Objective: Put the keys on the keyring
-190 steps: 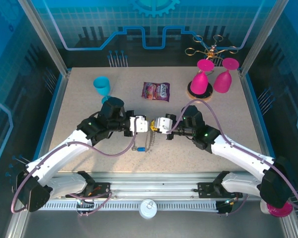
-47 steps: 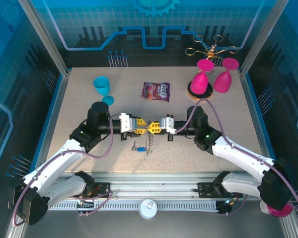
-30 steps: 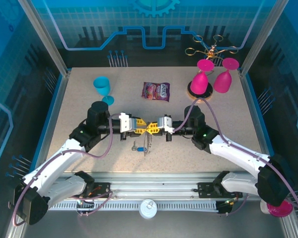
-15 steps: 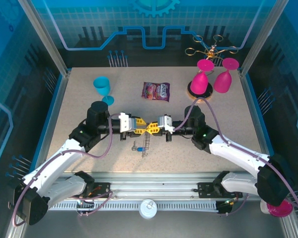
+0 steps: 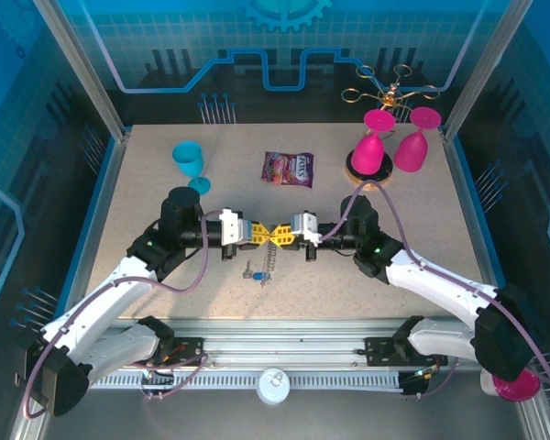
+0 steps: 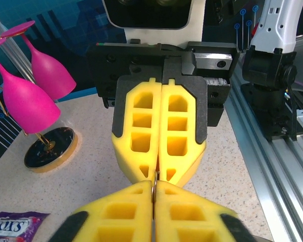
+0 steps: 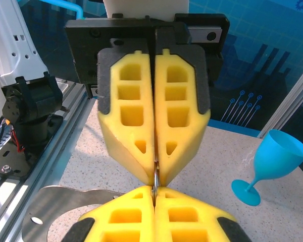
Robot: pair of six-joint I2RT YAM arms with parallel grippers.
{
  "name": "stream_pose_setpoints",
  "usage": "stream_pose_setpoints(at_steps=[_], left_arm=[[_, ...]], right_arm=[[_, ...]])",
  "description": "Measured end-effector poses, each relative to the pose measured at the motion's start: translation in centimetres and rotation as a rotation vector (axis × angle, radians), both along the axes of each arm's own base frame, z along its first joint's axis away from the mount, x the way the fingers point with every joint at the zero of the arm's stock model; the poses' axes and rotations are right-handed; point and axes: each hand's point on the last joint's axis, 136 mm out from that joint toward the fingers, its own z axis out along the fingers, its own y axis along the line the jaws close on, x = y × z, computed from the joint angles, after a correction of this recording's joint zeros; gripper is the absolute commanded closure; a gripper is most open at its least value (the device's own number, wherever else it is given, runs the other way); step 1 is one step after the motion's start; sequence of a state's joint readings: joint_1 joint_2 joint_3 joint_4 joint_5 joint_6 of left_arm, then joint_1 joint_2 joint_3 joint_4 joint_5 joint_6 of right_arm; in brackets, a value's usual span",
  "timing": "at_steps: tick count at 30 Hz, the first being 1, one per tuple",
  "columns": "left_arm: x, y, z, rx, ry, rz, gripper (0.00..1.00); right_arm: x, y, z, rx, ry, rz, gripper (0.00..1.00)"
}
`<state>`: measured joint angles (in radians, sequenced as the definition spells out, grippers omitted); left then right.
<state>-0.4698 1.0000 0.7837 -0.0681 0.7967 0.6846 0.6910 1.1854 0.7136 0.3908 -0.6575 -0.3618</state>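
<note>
Near table centre: left gripper (image 5: 261, 235) and right gripper (image 5: 285, 234), yellow fingertips nose to nose above the table (image 5: 147, 183).
Left jaws: pressed together, pinching a sliver of metal at the seam.
Right jaws: pressed together too, nipping the same sliver from the opposite side.
Keyring (image 5: 269, 259): pinched at the top where the fingertips meet, hangs toward 6 o'clock, lower end at the tabletop.
Key (image 5: 254, 273): lies on the table at 7 o'clock of the fingertips, just beside the chain's lower end; threaded or not, cannot tell.
Blue goblet (image 5: 189, 163): upright at 10 o'clock of the grippers.
Sweet packet (image 5: 288, 169): flat at 12 o'clock.
Pink goblets (image 5: 371, 147): at 1 o'clock, both hanging upside down from a gold stand with a round base.
</note>
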Motion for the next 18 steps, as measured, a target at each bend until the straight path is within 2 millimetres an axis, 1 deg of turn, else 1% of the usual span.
stream_pose_setpoints(at_steps=[1,2,4,7,12,18], left_arm=[[0.0,0.0,0.0,0.001,-0.001,0.0,1.0],[0.1,0.1,0.0,0.004,-0.006,0.001,1.0],[0.1,0.1,-0.1,0.009,-0.011,0.006,1.0],[0.4,0.2,-0.3,0.018,-0.024,0.019,1.0],[0.7,0.4,-0.9,0.048,-0.025,0.044,1.0],[1.0,0.5,-1.1,0.057,-0.03,0.059,1.0]], right_arm=[[0.0,0.0,0.0,0.0,0.0,-0.002,1.0],[0.1,0.0,-0.1,-0.001,0.001,-0.003,0.97],[0.2,0.0,-0.2,-0.004,0.002,-0.01,0.88],[0.4,0.0,-0.3,-0.01,-0.008,-0.025,0.83],[1.2,-0.2,-0.6,-0.038,-0.05,-0.076,0.77],[1.5,-0.3,-0.9,-0.08,-0.088,-0.103,0.78]])
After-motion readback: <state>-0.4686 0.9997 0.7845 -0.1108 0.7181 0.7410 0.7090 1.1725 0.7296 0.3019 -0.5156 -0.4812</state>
